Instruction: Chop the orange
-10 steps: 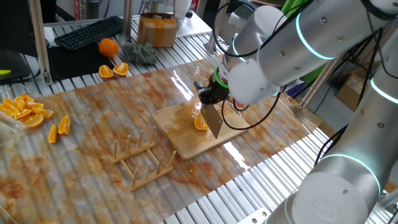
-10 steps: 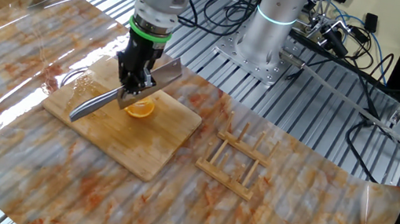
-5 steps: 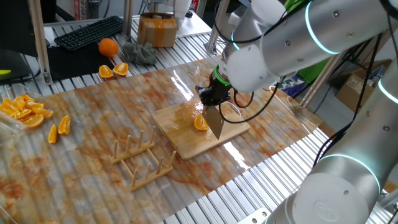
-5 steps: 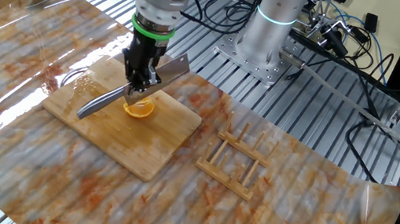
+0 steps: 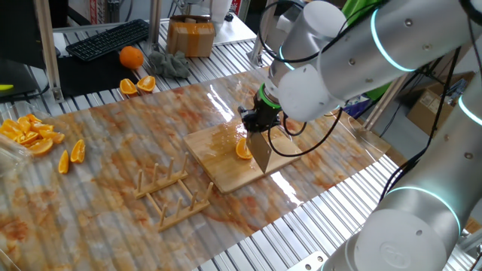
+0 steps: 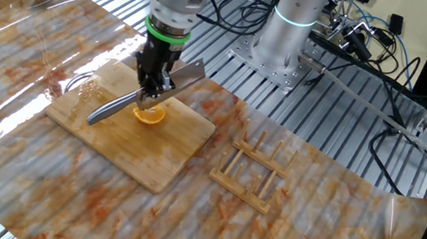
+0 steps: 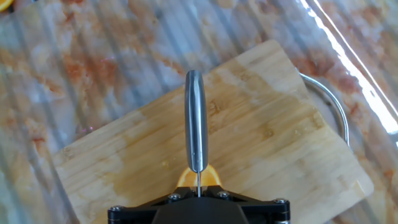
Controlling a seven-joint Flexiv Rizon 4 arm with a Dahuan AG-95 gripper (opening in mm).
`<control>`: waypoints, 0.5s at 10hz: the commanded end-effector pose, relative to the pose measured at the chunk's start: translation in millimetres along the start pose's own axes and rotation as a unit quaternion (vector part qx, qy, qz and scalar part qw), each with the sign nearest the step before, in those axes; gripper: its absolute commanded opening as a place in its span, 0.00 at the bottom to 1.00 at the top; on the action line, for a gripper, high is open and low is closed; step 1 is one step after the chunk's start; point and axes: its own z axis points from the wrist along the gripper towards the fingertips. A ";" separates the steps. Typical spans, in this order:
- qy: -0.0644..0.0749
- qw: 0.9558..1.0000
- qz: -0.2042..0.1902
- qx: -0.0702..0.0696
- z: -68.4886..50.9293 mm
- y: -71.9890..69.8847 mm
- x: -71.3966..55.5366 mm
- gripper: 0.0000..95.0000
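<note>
On the worktop (image 6: 329, 196), the board (image 6: 148, 156) keeps its place. The end effector (image 6: 152, 87), clenched on the knife (image 6: 126, 105), has drawn back slightly, so the blade now sits tilted over the orange (image 6: 149, 115) at the board's middle, apparently lining up another cut; the piece looks not yet split.
</note>
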 end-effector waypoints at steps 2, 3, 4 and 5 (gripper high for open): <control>0.000 1.000 0.002 -0.002 2.0 2.0 4.6 0.00; -0.001 1.000 0.002 -0.002 3.8 2.1 5.9 0.00; -0.003 1.000 0.004 -0.001 8.0 3.0 7.9 0.00; -0.002 1.000 0.009 -0.002 13.4 4.7 9.4 0.00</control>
